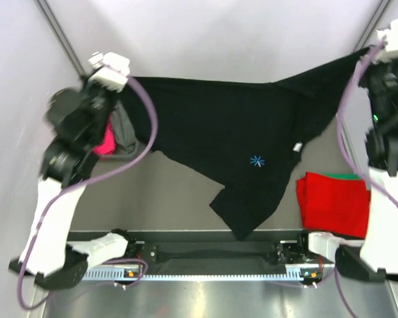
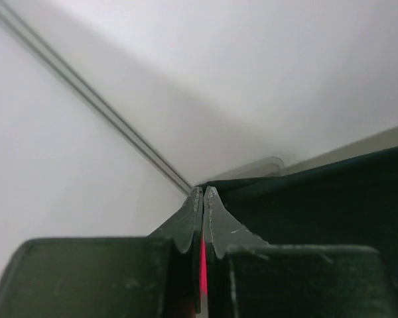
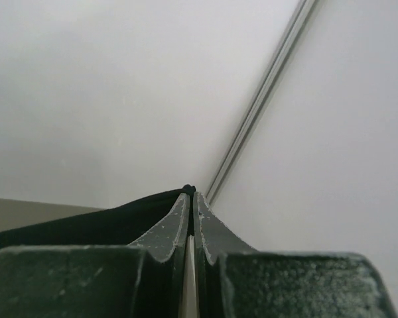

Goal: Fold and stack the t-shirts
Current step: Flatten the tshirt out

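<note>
Top external view has the black t-shirt (image 1: 225,132) stretched in the air between the two arms, its upper edge pulled nearly taut from far left to far right. The rest sags toward the near side, the lowest corner hanging close to the arm bases, and a tiny blue starburst mark (image 1: 257,161) faces up. It reads as light, limp cloth: it drapes wherever it is unsupported, will not hold a crease by itself, and probably needs to be laid flat before folding. Corners and hems look like the best places to grip (a pinch in the middle would only bunch it). The left gripper (image 2: 203,192) has its jaws pressed together on one far corner of the black cloth, and a pink sliver shows through the gap behind the tips. The right gripper (image 3: 188,192) is likewise clamped on the opposite end. Beneath the left arm lie a pink t-shirt (image 1: 106,142) and a grey t-shirt (image 1: 125,132), bunched together. At the right, a folded red t-shirt (image 1: 331,202) rests on a green t-shirt (image 1: 348,176) on the table (image 1: 166,199)
</note>
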